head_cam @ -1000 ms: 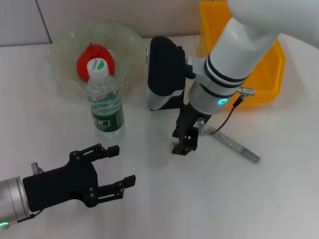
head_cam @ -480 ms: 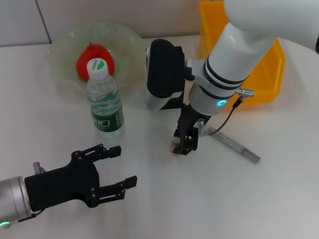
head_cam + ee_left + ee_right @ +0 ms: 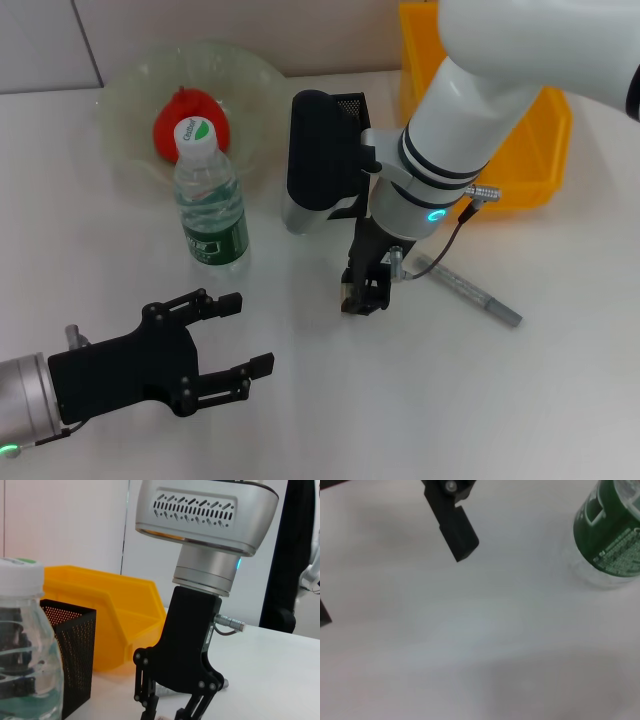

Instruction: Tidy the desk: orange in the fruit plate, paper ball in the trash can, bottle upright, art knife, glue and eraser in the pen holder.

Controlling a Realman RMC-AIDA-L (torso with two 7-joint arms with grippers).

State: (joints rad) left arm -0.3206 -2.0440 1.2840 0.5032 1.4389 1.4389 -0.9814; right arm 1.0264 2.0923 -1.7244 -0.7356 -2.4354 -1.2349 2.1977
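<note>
One small pale eraser (image 3: 350, 297) sits between the closing fingers of the right claw (image 3: 362, 296), on the worktop (image 3: 420, 400). Left claw (image 3: 225, 348) hovers spread open at the near left.

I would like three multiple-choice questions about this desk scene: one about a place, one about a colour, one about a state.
1. Where is the red-orange fruit?
A. in the clear glass fruit plate
B. in the bin
C. on bare table

2. What colour is the plastic bin behind the right arm?
A. blue
B. yellow
C. green

3. How does the clear plastic water bottle with the green label stand?
A. lying down
B. upright
C. held in the air

Answers: 1 A, the fruit sits inside the plate; 2 B, its walls are yellow; 3 B, its white cap points up.
</note>
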